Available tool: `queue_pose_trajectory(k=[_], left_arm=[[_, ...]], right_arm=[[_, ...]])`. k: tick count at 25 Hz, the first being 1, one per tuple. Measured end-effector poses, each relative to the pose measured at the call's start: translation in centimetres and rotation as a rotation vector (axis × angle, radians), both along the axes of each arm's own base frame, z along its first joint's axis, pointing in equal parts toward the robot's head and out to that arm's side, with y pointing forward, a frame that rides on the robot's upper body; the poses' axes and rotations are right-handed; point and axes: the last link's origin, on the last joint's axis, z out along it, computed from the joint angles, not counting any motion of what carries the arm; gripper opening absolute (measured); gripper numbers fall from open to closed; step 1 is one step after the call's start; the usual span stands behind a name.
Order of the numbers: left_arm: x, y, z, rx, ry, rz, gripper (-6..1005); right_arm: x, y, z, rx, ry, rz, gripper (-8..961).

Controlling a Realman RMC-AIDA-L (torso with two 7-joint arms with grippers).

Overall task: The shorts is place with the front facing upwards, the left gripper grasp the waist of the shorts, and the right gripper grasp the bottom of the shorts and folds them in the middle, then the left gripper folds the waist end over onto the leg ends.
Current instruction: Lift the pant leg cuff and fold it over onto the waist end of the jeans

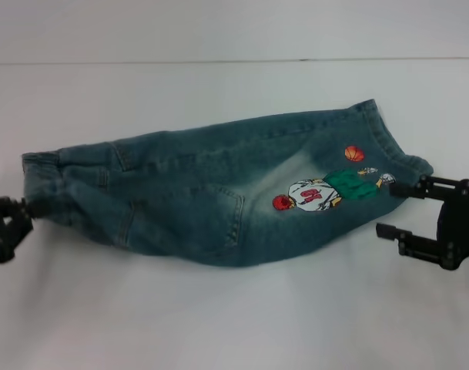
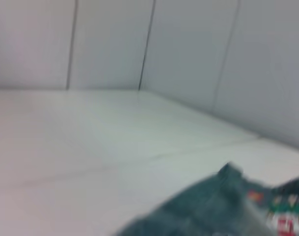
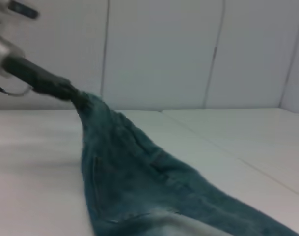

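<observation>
The shorts (image 1: 203, 193) lie folded lengthwise across the white table, with the patch pocket and the embroidered basketball player (image 1: 319, 193) facing up. My left gripper (image 1: 28, 208) is shut on the waist (image 1: 41, 173) at the far left. In the right wrist view the left gripper (image 3: 46, 83) holds the waist (image 3: 90, 108) lifted above the table, and the denim (image 3: 139, 172) slopes down from it. My right gripper (image 1: 396, 210) stands open at the leg ends (image 1: 388, 146), its upper finger (image 1: 407, 187) above the hem. The left wrist view shows the shorts' leg end (image 2: 213, 206).
The white table (image 1: 219, 324) extends in front of and behind the shorts. A pale panelled wall (image 3: 188, 49) rises past the table's far edge. Nothing else lies on the table in view.
</observation>
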Motion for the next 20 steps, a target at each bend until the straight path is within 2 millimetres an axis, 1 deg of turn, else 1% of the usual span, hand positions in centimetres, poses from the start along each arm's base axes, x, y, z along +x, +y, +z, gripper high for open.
queue_pose_trajectory(k=[4, 6, 9, 11, 15, 20], left_arm=[[1.8, 0.5, 2.4, 0.027, -0.057, -0.034, 45], [2.7, 0.8, 3.5, 0.036, -0.083, -0.048, 45], [3.7, 1.3, 4.5, 0.032, -0.100, -0.060, 46], [4.6, 1.7, 4.8, 0.023, -0.114, -0.081, 46], [6.2, 2.4, 5.2, -0.010, -0.140, -0.144, 46], [7.9, 2.8, 5.2, -0.063, -0.149, -0.237, 47]], right_arm=[[0.1, 0.9, -0.4, 0.069, 0.032, -0.034, 548], [0.1, 1.2, -0.5, 0.108, 0.053, -0.041, 539], [-0.2, 1.6, -0.9, 0.148, 0.098, -0.043, 526], [-0.5, 1.9, -1.4, 0.164, 0.121, -0.038, 517], [-1.2, 3.0, -3.1, 0.193, 0.136, -0.043, 425], [-2.4, 5.3, -5.9, 0.208, 0.109, -0.066, 309]])
